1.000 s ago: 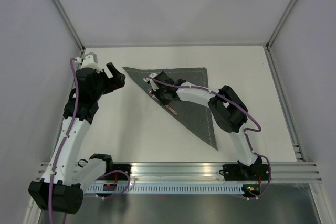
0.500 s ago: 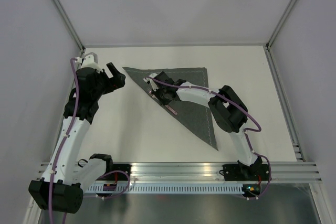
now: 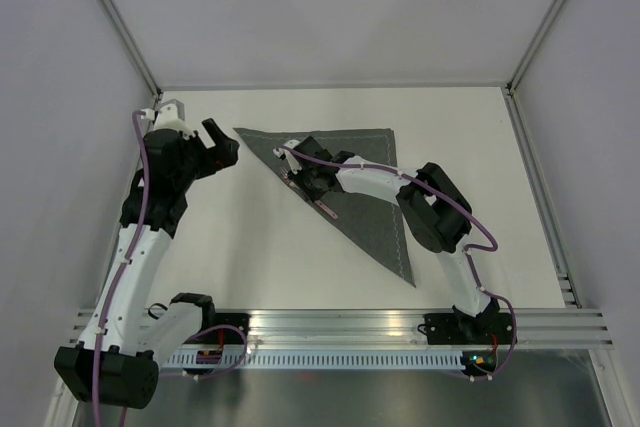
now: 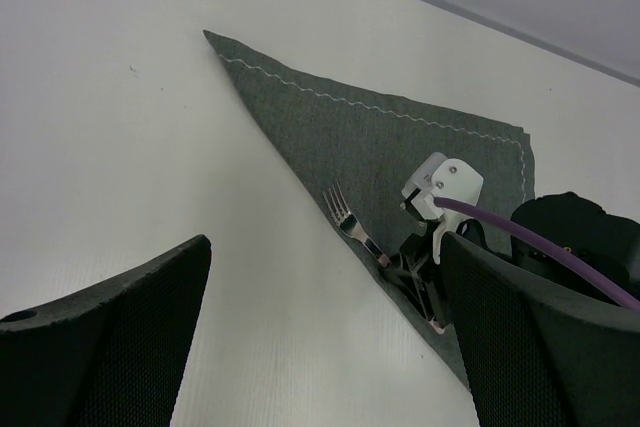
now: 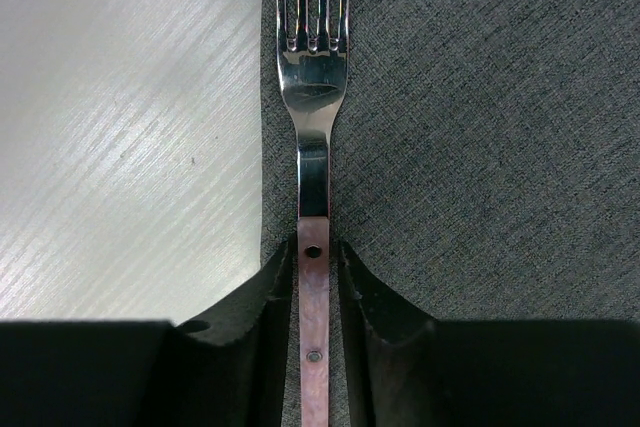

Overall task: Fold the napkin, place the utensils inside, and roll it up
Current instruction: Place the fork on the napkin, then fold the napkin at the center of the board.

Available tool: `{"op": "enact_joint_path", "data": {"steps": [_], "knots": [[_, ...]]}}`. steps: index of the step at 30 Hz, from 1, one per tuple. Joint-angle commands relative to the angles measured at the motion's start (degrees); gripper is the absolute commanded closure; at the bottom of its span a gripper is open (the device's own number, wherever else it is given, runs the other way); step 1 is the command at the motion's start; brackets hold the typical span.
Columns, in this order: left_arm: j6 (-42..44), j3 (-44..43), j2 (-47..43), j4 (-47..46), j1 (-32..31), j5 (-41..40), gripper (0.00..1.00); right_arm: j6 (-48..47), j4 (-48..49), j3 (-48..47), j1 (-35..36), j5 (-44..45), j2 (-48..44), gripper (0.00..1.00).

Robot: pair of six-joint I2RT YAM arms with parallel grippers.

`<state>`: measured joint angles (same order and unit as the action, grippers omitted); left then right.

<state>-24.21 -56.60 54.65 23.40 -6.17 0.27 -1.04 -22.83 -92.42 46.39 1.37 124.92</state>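
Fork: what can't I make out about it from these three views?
- Right wrist view: the fork loses its tine tips at the top edge and its handle end at the bottom edge.
- Same view: whether the right gripper presses the handle or only flanks it; gap too thin.
- Top view: its middle is hidden under that gripper.

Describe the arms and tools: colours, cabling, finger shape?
Matching pair. The left arm and right arm have white links, black joint housings and black bases. A purple cable loops along each. The left tool and right tool each have two black fingers with a grainy matte surface. A white bracket sits behind the right one.
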Motion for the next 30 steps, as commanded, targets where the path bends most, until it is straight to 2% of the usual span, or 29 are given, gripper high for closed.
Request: {"op": "enact_joint_path", "data": {"steps": [1, 6, 8, 14, 17, 20, 22, 24, 25, 27, 28, 30], "knots": [[0.8, 0.3, -1.4, -3.0, 0.2, 0.9, 0.0, 0.9, 0.2, -0.7, 0.2, 0.4, -1.5, 0.69], [0.9, 0.2, -2.0, -3.8, 0.2, 1.2, 0.0, 2.4, 0.1, -0.7, 0.3, 0.3, -2.3, 0.52], [1.2, 0.0, -2.4, -4.1, 0.2, 1.7, 0.0, 2.6, 0.1, -0.7, 0.2, 0.0, -3.3, 0.49], [1.9, 1.0, -4.4, -8.6, 0.3, 6.8, 0.01, 2.7, -0.5, -2.2, 0.0, -0.6, -8.9, 0.33], [1.6, 2.8, -6.5, -12.6, 0.2, 11.5, 0.04, 3.5, -2.2, -3.6, -1.2, -1.0, -12.6, 0.29], [2.1, 4.6, -8.2, -15.4, -0.5, 15.3, 0.08, 4.6, -3.6, -4.3, -5.6, -3.2, -16.8, 0.27], [2.6, 7.5, -10.0, -17.3, -2.0, 16.2, 0.11, 6.0, -4.5, -4.0, -11.0, -6.2, -19.4, 0.27], [4.2, 10.7, -10.9, -19.5, -7.5, 15.4, 0.12, 6.6, -5.3, -2.6, -17.9, -9.7, -23.4, 0.26], [6.8, 11.7, -11.5, -20.0, -14.0, 11.8, 0.12, 6.3, -5.8, -1.0, -20.4, -10.8, -25.9, 0.26], [10.0, 14.7, -11.4, -21.5, -21.7, 7.6, 0.13, 5.6, -6.3, 0.8, -26.8, -12.1, -28.2, 0.26], [12.8, 15.6, -10.7, -21.9, -29.4, 5.4, 0.13, 5.3, -6.4, 2.7, -29.2, -14.4, -30.1, 0.26], [14.7, 18.4, -9.3, -25.1, -36.9, -1.5, 0.13, 4.8, -7.5, 3.9, -36.0, -17.0, -31.4, 0.26]]}}
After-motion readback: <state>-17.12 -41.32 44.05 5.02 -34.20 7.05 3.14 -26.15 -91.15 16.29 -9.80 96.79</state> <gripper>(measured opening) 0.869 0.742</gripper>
